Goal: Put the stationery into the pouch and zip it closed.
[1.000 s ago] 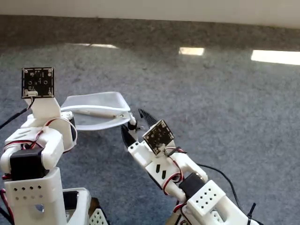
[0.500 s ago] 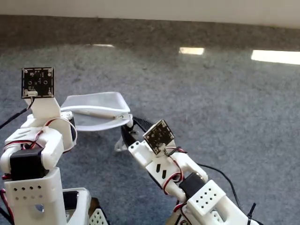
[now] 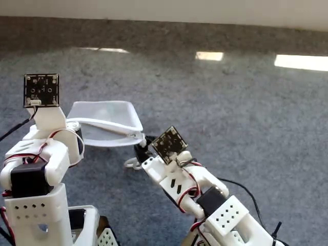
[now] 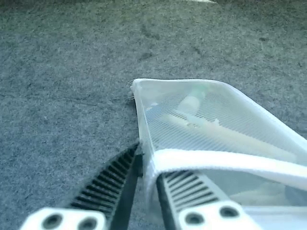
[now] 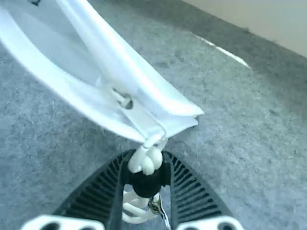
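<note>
Mesh pouch (image 3: 105, 123): left gripper (image 4: 146, 160) is clamping its fingers on one end as an anchor, while right gripper (image 5: 146, 167) is pinching the zip-pull cord (image 5: 152, 142) between closed fingers for zipping.

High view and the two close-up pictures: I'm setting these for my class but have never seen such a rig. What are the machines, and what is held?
Two small robot arms sit side by side on a grey carpet. The high view looks down from a fixed camera; the other two come from cameras on each arm's wrist. The left end effector pinches a mesh pouch with stationery inside. The right end effector grips the zip pull.
</note>
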Controlling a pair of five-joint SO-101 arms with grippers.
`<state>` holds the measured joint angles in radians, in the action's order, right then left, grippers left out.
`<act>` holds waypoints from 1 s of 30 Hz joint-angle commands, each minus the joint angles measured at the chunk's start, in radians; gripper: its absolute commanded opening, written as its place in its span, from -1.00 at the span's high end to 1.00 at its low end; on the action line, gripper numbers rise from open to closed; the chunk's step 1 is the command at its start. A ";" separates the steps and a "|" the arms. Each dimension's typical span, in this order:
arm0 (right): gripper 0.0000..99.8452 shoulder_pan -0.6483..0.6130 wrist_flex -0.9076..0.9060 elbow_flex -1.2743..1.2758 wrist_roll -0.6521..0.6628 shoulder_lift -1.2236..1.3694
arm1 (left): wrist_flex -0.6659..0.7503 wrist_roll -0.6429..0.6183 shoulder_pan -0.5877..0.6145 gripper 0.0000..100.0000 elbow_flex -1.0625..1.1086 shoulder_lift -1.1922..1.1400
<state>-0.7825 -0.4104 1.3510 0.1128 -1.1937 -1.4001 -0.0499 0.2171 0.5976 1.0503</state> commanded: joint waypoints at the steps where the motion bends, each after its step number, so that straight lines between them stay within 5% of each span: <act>1: 0.99 -0.016 -0.205 -0.139 0.071 -0.004 | 0.002 0.000 0.070 0.64 -0.013 0.021; 11: 0.99 -0.136 -0.389 -0.200 0.120 -0.157 | 0.127 -0.043 0.035 0.51 -0.018 0.021; 19: 0.99 -0.254 -0.466 -0.114 0.212 -0.412 | 0.258 -0.035 -0.157 0.51 -0.019 0.021; 30: 0.99 -0.317 -0.472 -0.081 0.218 -0.499 | 0.365 0.160 -0.512 0.51 -0.018 0.021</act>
<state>-1.0848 -0.8800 1.2804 0.3199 -1.6709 -1.0641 0.0867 -0.2217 0.5976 1.0503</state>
